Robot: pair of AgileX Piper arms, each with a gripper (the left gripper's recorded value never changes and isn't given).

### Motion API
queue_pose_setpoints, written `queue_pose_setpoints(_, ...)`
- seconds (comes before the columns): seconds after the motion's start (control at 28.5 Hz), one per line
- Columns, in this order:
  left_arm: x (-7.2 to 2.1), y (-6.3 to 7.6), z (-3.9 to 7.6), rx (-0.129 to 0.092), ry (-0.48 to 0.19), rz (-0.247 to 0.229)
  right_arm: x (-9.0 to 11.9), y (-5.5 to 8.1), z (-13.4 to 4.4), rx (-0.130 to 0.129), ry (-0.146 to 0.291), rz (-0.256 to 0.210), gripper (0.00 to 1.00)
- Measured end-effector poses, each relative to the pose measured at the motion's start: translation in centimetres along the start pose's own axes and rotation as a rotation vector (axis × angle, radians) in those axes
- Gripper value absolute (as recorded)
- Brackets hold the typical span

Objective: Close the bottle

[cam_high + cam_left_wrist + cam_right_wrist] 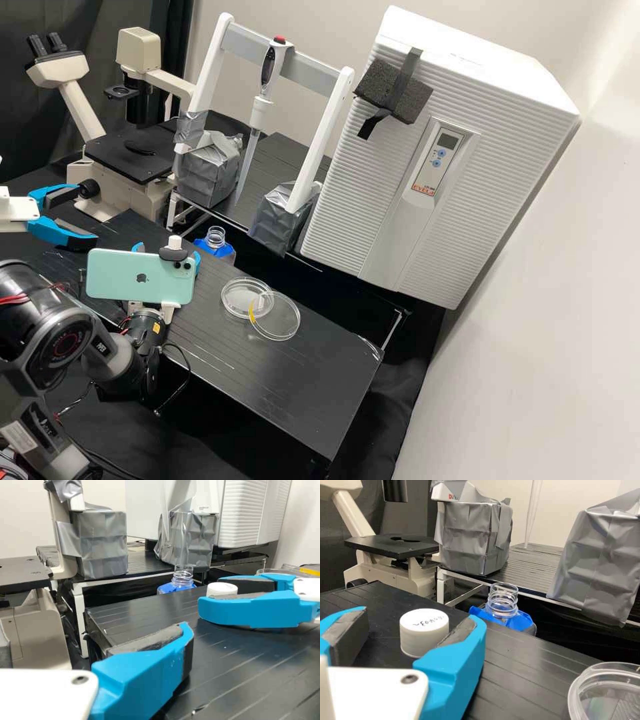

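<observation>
Has the right fingers (455, 650) released around the white cap (424, 630), upright on the tabletop (287, 373); left fingers (63, 233) released too, well apart at the left. Has the open bottle (217, 241) just beyond the far edge. Risks an off-centre grasp, tilting the cap and jamming it crooked on the bottle.

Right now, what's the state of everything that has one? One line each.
Bottle: open, upright, no cap on it.
Cap: off the bottle, standing upright.
Right gripper: open, one finger on either side of the cap.
Left gripper: open, holding nothing.
Dish: uncovered, its two clear halves lying overlapped.
Pipette: hanging on its stand.
</observation>
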Motion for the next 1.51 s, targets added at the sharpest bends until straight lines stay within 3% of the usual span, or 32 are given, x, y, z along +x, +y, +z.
queue_pose_setpoints(1.3,0.01,-0.03,0.12,0.0,-0.005,-0.001,-0.08,0.18,0.32,0.005,-0.012,0.012,0.0)
queue_pose_setpoints(1.51,0.01,-0.03,0.12,0.0,-0.005,-0.001,0.34,0.51,-0.32,-0.011,0.019,0.02,0.0)
